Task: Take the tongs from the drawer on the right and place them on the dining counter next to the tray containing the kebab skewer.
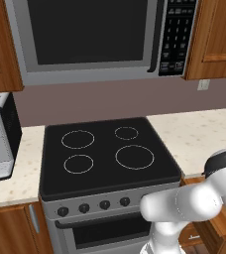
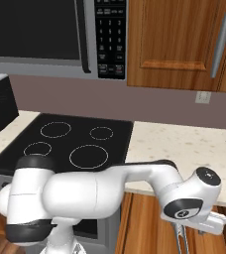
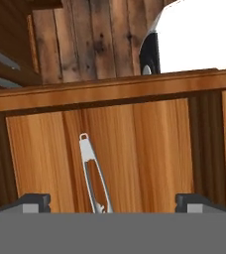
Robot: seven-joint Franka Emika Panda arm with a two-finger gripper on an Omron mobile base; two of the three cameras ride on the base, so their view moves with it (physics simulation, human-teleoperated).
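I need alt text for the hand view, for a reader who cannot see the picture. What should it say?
Slim grey tongs lie on the wooden floor of an open drawer, seen from above between the two wide-apart dark finger tips of the open gripper. The tongs' looped end points away from the gripper, toward the drawer's far wooden wall.

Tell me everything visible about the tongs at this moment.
The tongs are slim, light-grey and metallic-looking: two thin arms joined at a small looped end, spreading slightly toward the other end, which runs out of the bottom of the hand view. They lie flat on the wooden floor of the open drawer, touching nothing else. The gripper hangs above them, open, one fingertip on each side, not gripping them.
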